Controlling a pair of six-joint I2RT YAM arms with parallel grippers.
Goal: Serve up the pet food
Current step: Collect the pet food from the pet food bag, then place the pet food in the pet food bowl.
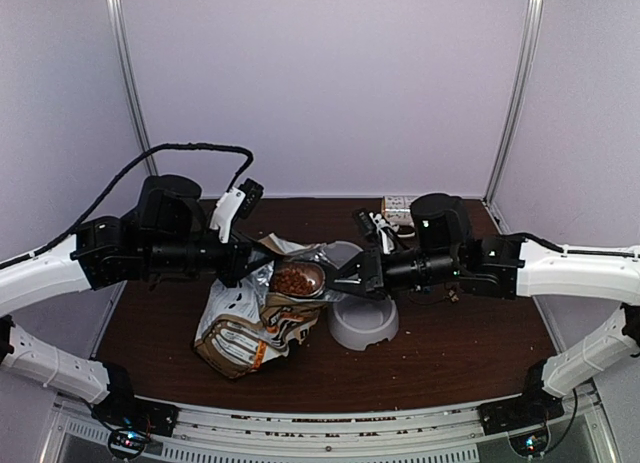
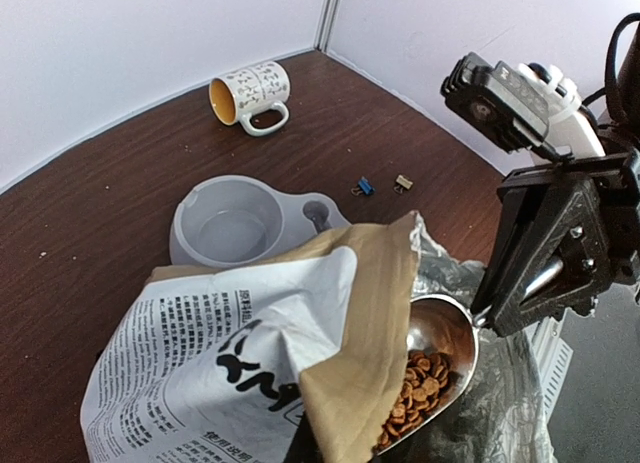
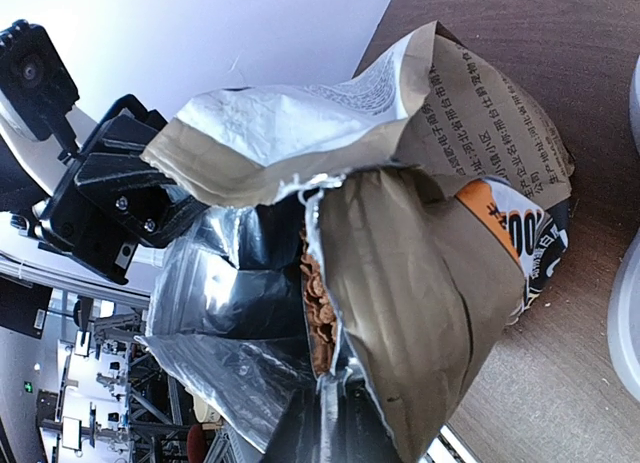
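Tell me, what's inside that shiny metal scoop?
Small reddish-brown dry kibble pellets lie in the shiny metal scoop. The tan printed paper bag covers the scoop's front part.

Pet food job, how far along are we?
Done: the bag is open, with the left tool shut on its edge. In hand: the right tool holds a scoop loaded with pet food at the bag mouth. Left: the grey bowl is empty; nothing poured yet.

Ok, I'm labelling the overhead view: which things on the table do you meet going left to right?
The paper bag → scoop holding the pet food → grey bowl → mug by the back wall.
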